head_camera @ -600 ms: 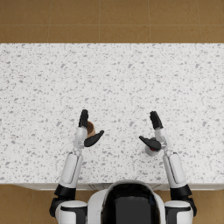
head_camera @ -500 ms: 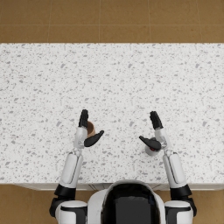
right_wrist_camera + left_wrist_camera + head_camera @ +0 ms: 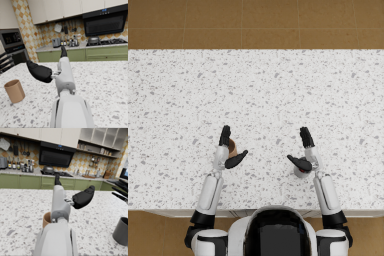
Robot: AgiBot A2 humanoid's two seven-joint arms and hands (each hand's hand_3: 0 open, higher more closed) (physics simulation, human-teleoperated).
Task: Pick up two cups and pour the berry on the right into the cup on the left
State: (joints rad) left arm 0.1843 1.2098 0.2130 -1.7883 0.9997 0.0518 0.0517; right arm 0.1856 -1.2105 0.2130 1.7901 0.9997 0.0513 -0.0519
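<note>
Reaching in from both sides, I have each hand parked beside its own cup on the white speckled stone counter [image 3: 258, 90], which I judge is the pre-grasp stance for lifting the pair together. The small tan paper cup [image 3: 232, 148] stands upright near the counter's front edge, tucked between the fingers and thumb of my left hand [image 3: 228, 149]. That hand is spread wide, fingers pointing away from me and thumb angled inward; in the left wrist view the tan cup [image 3: 46, 219] sits just beside the forearm, and I cannot tell whether anything touches it. The dark grey cup [image 3: 301, 172] stands upright to the right, well apart from the tan one, with my right hand [image 3: 304, 150] spread above and beside it, thumb reaching inward over the rim. It holds something small and red. The berry is in the grey cup, and it is visible in the head view. Both cups need closing on before any pour.
</note>
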